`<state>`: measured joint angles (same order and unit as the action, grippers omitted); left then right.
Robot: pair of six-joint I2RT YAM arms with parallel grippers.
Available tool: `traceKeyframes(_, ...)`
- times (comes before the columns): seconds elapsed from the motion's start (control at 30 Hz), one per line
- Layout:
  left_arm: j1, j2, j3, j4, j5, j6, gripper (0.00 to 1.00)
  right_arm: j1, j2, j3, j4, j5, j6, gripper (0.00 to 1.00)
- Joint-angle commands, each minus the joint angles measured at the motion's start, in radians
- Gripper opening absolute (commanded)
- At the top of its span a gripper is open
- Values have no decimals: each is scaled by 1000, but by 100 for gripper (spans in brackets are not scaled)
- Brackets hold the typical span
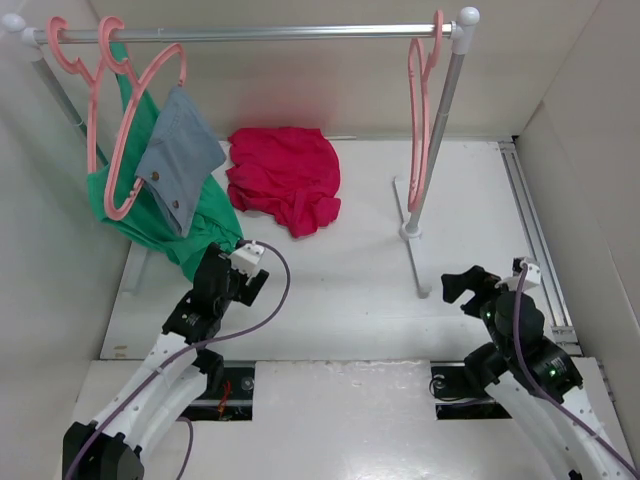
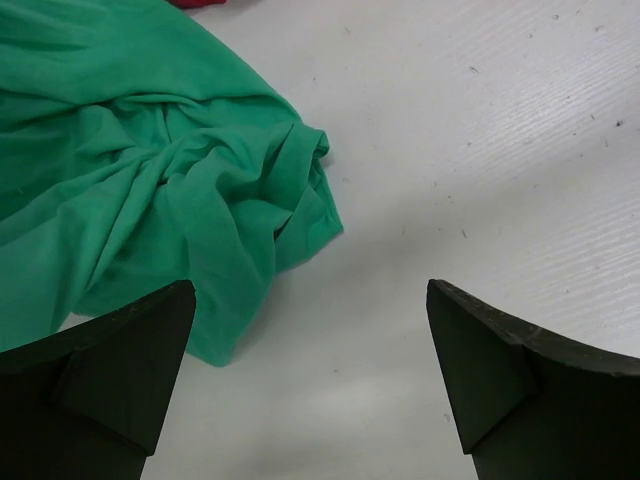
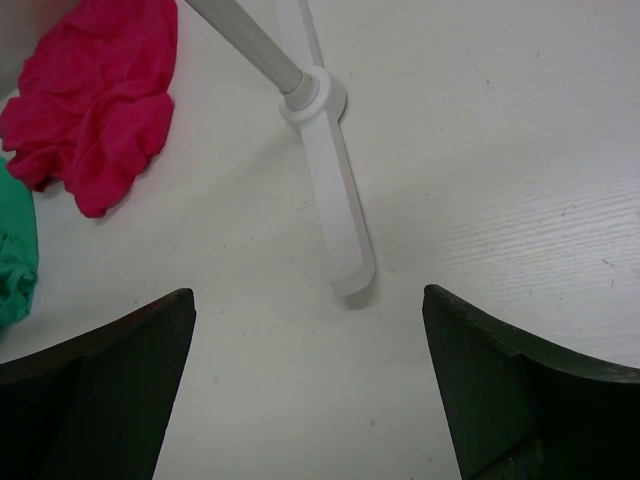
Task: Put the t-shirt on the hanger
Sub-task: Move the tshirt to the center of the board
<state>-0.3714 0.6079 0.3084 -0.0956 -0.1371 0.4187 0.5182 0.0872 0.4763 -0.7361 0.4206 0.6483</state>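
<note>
left end effector (image 2: 310, 300): wide open, empty | right end effector (image 3: 305, 300): wide open, empty | t-shirt (image 1: 283, 178): crumpled heap on table (image 1: 340, 290), far middle | hanger (image 1: 418, 110): hangs at right end of rail (image 1: 260, 33) | risk: left one is beside green shirt (image 2: 150, 190), might grab it instead

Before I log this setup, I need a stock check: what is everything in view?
white table: one, white, beneath everything.
metal clothes rack: one, silver rail, white feet, across the back.
crumpled crimson-red cloth t-shirt: one, red, heaped on the table, back centre.
thin salmon-pink plastic hanger: one, pink, bare, at the rail's right end.
green cloth garment: one, green, hung at left, its hem bunched on the table.
grey-blue cloth: one, grey-blue, hung at left, before the green.
pink plastic hangers: at least two, pink, rail's left end.
left fingers: two, black, open, by the green hem.
right fingers: two, black, open, facing the rack's foot.
</note>
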Motion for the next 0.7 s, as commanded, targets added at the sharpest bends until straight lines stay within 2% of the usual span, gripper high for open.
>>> traceKeyframes(0.0, -3, 10, 57, -1, -9, -64, 100, -3, 31, 11, -5, 33, 17, 100)
traceKeyframes(0.07, -3, 19, 86, -13, 36, -64, 100, -3, 58, 12, -5, 33, 5, 100)
traceKeyframes(0.17, -3, 50, 127, -50, 108, 27, 100, -3, 86, 22, 4, 33, -5, 100)
traceKeyframes(0.23, -3, 97, 159, -88, 206, 112, 100, -3, 112, 33, 18, 33, -6, 100)
traceKeyframes(0.3, -3, 150, 233, -114, 325, 124, 100, -3, 152, 42, 58, 33, -62, 100)
traceKeyframes(0.43, -3, 358, 360, -43, 396, 112, 100, -3, 279, 65, 200, -9, -208, 100)
traceKeyframes(0.47, -3, 474, 395, -24, 380, 101, 100, -3, 319, 76, 230, -19, -234, 100)
traceKeyframes(0.53, -12, 593, 519, -1, 329, 123, 100, -24, 484, 129, 289, -19, -300, 100)
traceKeyframes(0.57, -12, 706, 561, 22, 311, 136, 100, -38, 553, 155, 309, -70, -340, 100)
traceKeyframes(0.6, -21, 758, 599, 37, 294, 156, 100, -85, 701, 218, 326, -107, -381, 100)
traceKeyframes(0.63, -21, 853, 667, 78, 259, 192, 100, -142, 777, 255, 336, -179, -444, 100)
traceKeyframes(0.67, -30, 854, 698, 92, 258, 210, 100, -142, 845, 289, 336, -212, -469, 100)
